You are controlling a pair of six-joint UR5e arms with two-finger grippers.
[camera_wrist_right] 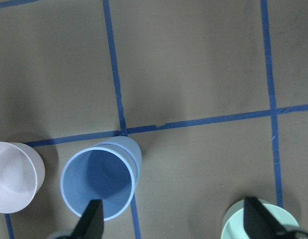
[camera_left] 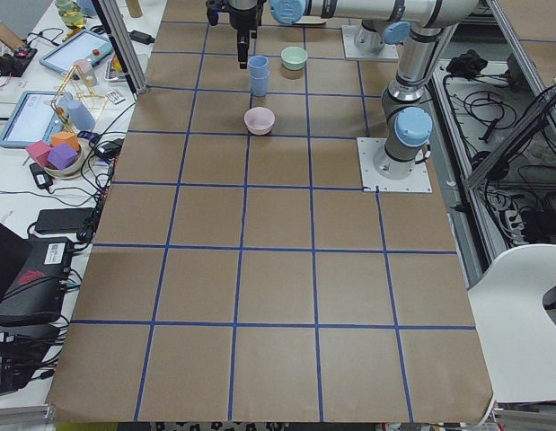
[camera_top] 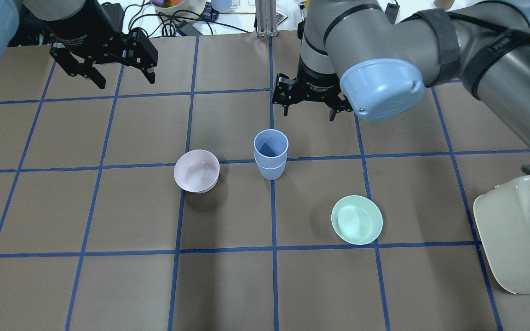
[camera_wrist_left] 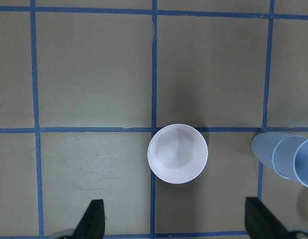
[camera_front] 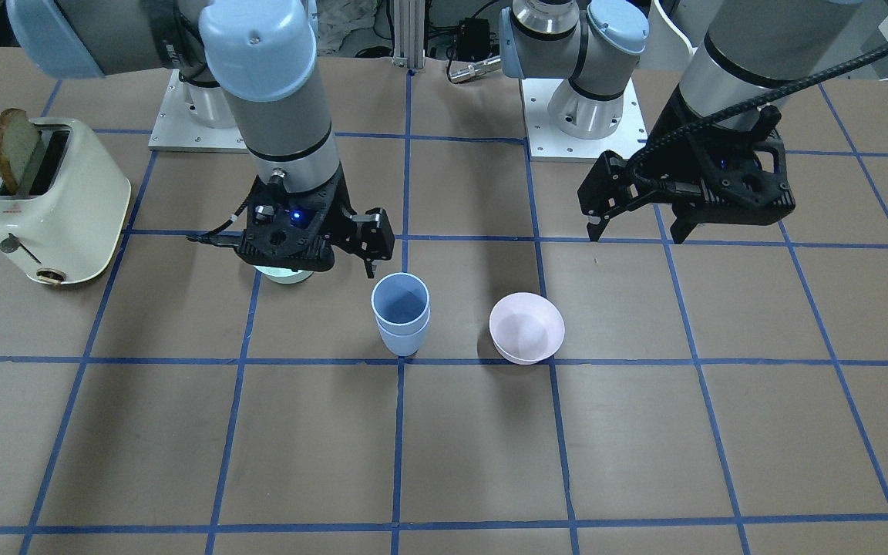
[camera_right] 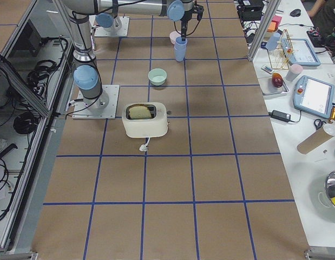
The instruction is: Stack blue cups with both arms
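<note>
The two blue cups (camera_top: 271, 154) stand nested one inside the other, upright, on a blue tape line near the table's middle. They also show in the front view (camera_front: 401, 312) and in the right wrist view (camera_wrist_right: 99, 189). My right gripper (camera_top: 309, 114) is open and empty, raised above the table just beyond the stack and not touching it. My left gripper (camera_top: 126, 82) is open and empty, high over the table's far left, well away from the cups. In the left wrist view the stack (camera_wrist_left: 288, 157) lies at the right edge.
A pale pink bowl (camera_top: 197, 171) sits just left of the stack. A mint-green bowl (camera_top: 357, 219) sits to the right and nearer the robot. A cream toaster (camera_front: 51, 204) with a bread slice stands at the table's right end.
</note>
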